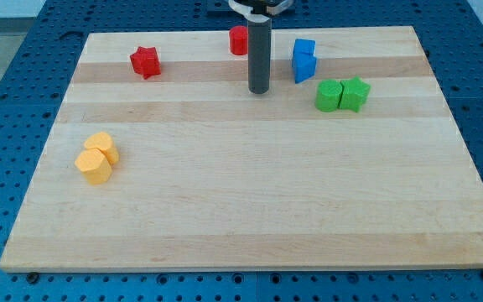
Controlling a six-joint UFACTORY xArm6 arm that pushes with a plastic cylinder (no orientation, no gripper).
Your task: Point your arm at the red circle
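Observation:
The red circle [238,40] sits near the view's top edge of the wooden board [250,210], partly hidden behind my rod. My tip [260,90] rests on the board just below and slightly right of the red circle, a short gap away. A red star [145,62] lies to the view's left of it. Two blue blocks [303,59] stand right of my tip.
A green circle [329,96] and a green star [355,93] touch each other at the view's right. Two yellow blocks [97,158] sit together at the view's left. A blue perforated table surrounds the board.

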